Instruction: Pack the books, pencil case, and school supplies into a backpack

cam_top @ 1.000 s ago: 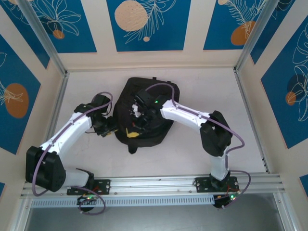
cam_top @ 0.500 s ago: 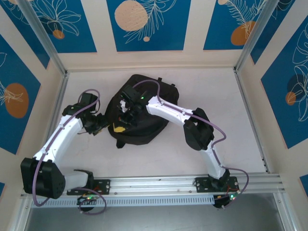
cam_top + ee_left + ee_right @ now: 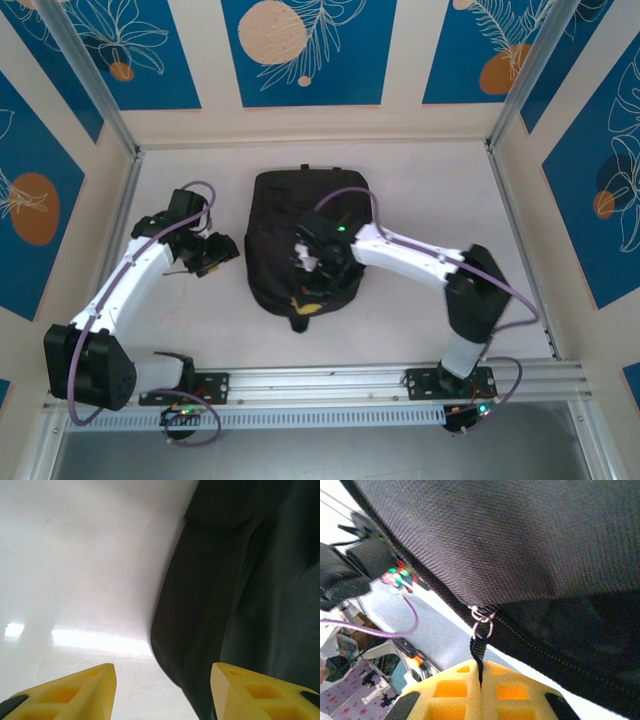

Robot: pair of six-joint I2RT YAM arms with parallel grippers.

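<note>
Left gripper: you find it over the left part of the table, just beside the left flank of the backpack. In its wrist view the yellow fingers stand apart, with nothing between them.
Backpack: black fabric, lying flat at the middle of the table, nearer the far edge than the near one. You see its dark side from the left wrist.
Right gripper: it sits over the backpack's near part. In its wrist view you see the fingers pressed together on the zipper pull.
Zipper pull: a black strap on a metal ring at the zip track, its lower end pinched between the yellow fingers.
</note>
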